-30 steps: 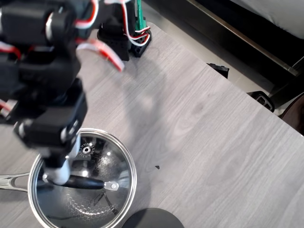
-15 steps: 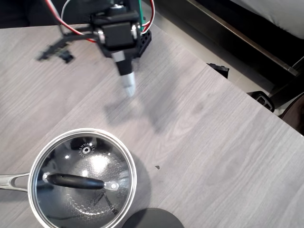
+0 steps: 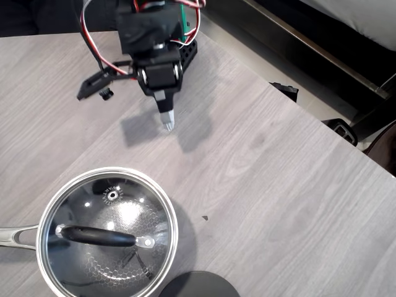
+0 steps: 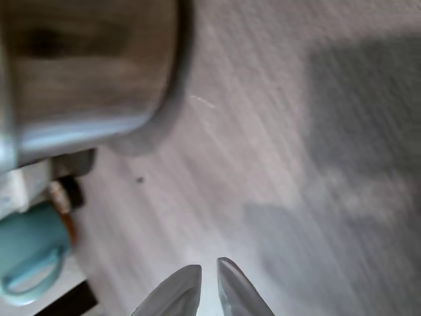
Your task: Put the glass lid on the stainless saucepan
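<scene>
Already the glass lid (image 3: pixel 108 238) sits on the stainless saucepan (image 3: pixel 18 235) at lower left; the hand (image 3: pixel 166 122), empty and nearly pressed together, hangs at upper centre.

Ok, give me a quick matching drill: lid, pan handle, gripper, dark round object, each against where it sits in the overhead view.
1 lid
2 pan handle
3 gripper
4 dark round object

A over bare table near the top
B left edge
C seated on the pan
D bottom edge, right of the pan

Pairs: 1-C, 2-B, 3-A, 4-D
</scene>
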Controlling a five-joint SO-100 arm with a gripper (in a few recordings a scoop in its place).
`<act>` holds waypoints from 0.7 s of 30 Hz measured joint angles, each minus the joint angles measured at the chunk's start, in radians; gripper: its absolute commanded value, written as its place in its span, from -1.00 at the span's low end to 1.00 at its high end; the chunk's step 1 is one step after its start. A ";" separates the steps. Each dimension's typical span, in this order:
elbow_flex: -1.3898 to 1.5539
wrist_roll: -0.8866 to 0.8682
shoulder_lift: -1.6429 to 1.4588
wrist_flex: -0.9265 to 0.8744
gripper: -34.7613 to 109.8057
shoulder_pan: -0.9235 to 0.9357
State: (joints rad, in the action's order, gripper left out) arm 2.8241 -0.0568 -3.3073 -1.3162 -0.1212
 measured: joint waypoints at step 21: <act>0.258 0.002 0.000 0.080 -0.52 0.020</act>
State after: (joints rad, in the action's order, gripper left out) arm 3.0818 -0.0552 -3.3073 -1.2364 -0.1012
